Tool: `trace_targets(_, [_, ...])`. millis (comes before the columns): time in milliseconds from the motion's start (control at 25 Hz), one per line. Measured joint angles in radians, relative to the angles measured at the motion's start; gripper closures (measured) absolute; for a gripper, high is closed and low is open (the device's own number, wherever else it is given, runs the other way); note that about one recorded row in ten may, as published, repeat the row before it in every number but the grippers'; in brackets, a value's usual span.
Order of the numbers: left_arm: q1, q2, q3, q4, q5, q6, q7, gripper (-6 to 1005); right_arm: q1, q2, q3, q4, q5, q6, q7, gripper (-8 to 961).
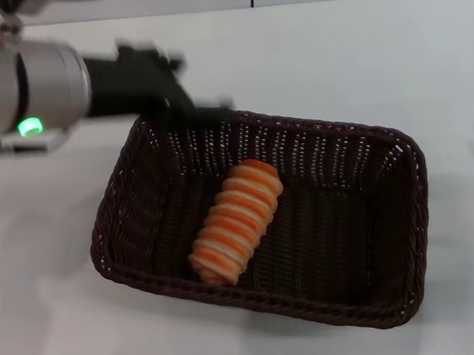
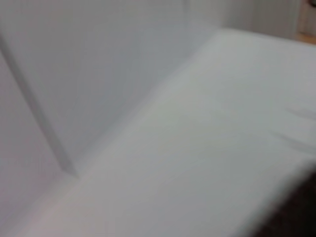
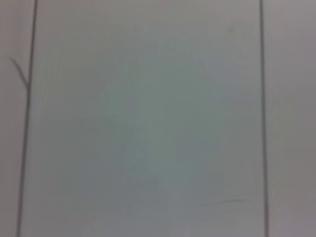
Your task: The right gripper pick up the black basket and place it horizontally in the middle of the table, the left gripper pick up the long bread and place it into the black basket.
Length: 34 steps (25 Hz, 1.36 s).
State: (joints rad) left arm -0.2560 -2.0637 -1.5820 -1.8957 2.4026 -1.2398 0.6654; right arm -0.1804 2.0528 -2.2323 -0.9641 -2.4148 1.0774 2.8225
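Black basket [image 1: 262,217], dark woven wicker, upright on white table [image 1: 58,332]. Long bread [image 1: 235,220], orange with cream stripes, diagonal inside on basket floor.

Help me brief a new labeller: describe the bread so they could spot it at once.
On the white table sits a large dark woven basket, with the left gripper above its far left rim. The bread lies slantwise on the basket floor, left of centre. It is the only bright thing there: an oblong orange-brown loaf, ribbed with pale cream cross stripes.
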Motion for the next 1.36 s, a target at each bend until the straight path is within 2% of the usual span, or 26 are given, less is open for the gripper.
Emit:
trace_targets(80, [0.050, -0.001, 0.019, -0.008, 0.039, 0.167, 0.050, 151, -0.018, 0.000, 0.008, -0.007, 0.000, 0.012, 0.000, 133])
trace_targets(120, [0.111, -0.002, 0.071, 0.015, 0.079, 0.418, 0.111, 151, -0.037, 0.004, 0.019, -0.003, 0.003, 0.050, 0.000, 133])
trace_targets(160, [0.111, -0.002, 0.071, 0.015, 0.079, 0.418, 0.111, 151, -0.037, 0.004, 0.019, -0.003, 0.003, 0.050, 0.000, 133])
trace_targets(240, [0.165, -0.002, 0.133, 0.076, 0.103, 0.707, 0.158, 152, -0.054, 0.013, 0.031, 0.009, 0.005, 0.092, 0.000, 133])
trace_targets(280, [0.184, -0.003, 0.160, 0.125, 0.105, 0.870, 0.169, 152, -0.062, 0.017, 0.040, 0.016, 0.006, 0.115, 0.000, 133])
trace_targets(320, [0.205, -0.005, 0.205, 0.253, 0.104, 1.193, 0.156, 152, -0.078, 0.021, 0.052, 0.028, 0.026, 0.153, 0.005, 133])
trace_targets(360, [0.205, -0.005, 0.205, 0.253, 0.104, 1.193, 0.156, 153, -0.078, 0.021, 0.052, 0.028, 0.026, 0.153, 0.005, 133])
trace_targets(400, [0.200, -0.005, 0.221, 0.329, 0.101, 1.339, 0.132, 153, -0.084, 0.022, 0.054, 0.034, 0.053, 0.172, 0.009, 133])
trace_targets(440, [0.180, -0.006, 0.238, 0.465, 0.100, 1.540, 0.083, 153, -0.088, 0.022, 0.054, 0.041, 0.082, 0.191, 0.012, 133])
trace_targets(480, [0.162, -0.006, 0.245, 0.556, 0.099, 1.683, 0.042, 154, -0.089, 0.023, 0.052, 0.054, 0.126, 0.217, 0.019, 133])
trace_targets(520, [0.086, -0.007, 0.227, 0.814, 0.100, 1.979, -0.098, 154, -0.087, 0.024, 0.048, 0.090, 0.199, 0.272, 0.042, 133])
trace_targets(560, [0.086, -0.007, 0.227, 0.814, 0.100, 1.979, -0.098, 154, -0.087, 0.024, 0.048, 0.090, 0.199, 0.272, 0.042, 133])
trace_targets(600, [0.038, -0.005, 0.195, 0.951, 0.098, 2.143, -0.211, 154, -0.084, 0.024, 0.047, 0.117, 0.233, 0.302, 0.066, 133])
trace_targets(680, [-0.031, -0.003, 0.119, 1.157, 0.097, 2.324, -0.397, 155, -0.078, 0.024, 0.047, 0.162, 0.301, 0.353, 0.111, 133])
trace_targets(720, [-0.096, 0.001, 0.029, 1.355, 0.100, 2.433, -0.591, 155, -0.073, 0.024, 0.048, 0.189, 0.360, 0.378, 0.130, 133])
trace_targets(760, [-0.096, 0.001, 0.029, 1.355, 0.100, 2.433, -0.591, 155, -0.073, 0.024, 0.048, 0.189, 0.360, 0.378, 0.130, 133])
trace_targets(840, [-0.137, 0.004, -0.036, 1.497, 0.104, 2.458, -0.717, 156, -0.069, 0.024, 0.051, 0.204, 0.391, 0.386, 0.131, 133])
trace_targets(920, [-0.145, 0.003, -0.080, 1.603, 0.105, 2.437, -0.778, 154, -0.067, 0.024, 0.051, 0.215, 0.396, 0.387, 0.131, 133])
trace_targets(1120, [-0.098, 0.000, -0.074, 1.593, 0.121, 2.408, -0.763, 151, -0.044, 0.028, 0.035, 0.247, 0.396, 0.398, 0.132, 133])
trace_targets(1360, [-0.099, -0.001, -0.073, 1.632, 0.155, 2.379, -0.754, 151, -0.016, 0.030, 0.023, 0.276, 0.397, 0.407, 0.132, 133])
